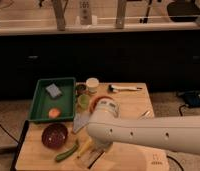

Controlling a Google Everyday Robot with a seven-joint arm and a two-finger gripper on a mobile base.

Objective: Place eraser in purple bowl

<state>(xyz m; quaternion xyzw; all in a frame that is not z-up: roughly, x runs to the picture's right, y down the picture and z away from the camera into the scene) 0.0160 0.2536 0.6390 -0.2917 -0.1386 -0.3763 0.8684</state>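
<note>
Gripper point(94, 154): hanging under the white arm point(143, 132) at the lower middle of the frame, above the table point(133, 107) and just right of a yellow vegetable point(85, 148). I am not managing to tell whether it is wide, narrow or carrying anything, since the arm is hiding most of it.

Eraser point(79, 121): I am taking the pale flat block at mid-frame for this item. It is lying on the table, up and right of the bowl and apart from it, with its right edge meeting the arm in the frame.

Bowl point(54, 135): purple, sitting at lower left, its inside looking dark.

Handling: I am expecting the eraser to be light, stiff with a little give, grippy and not fragile. I am judging the best hold to be from above, across its short width at the middle, because it is lying flat and low.

Also present: tray point(41, 107), sponge point(53, 90), green vegetable point(67, 151).
</note>
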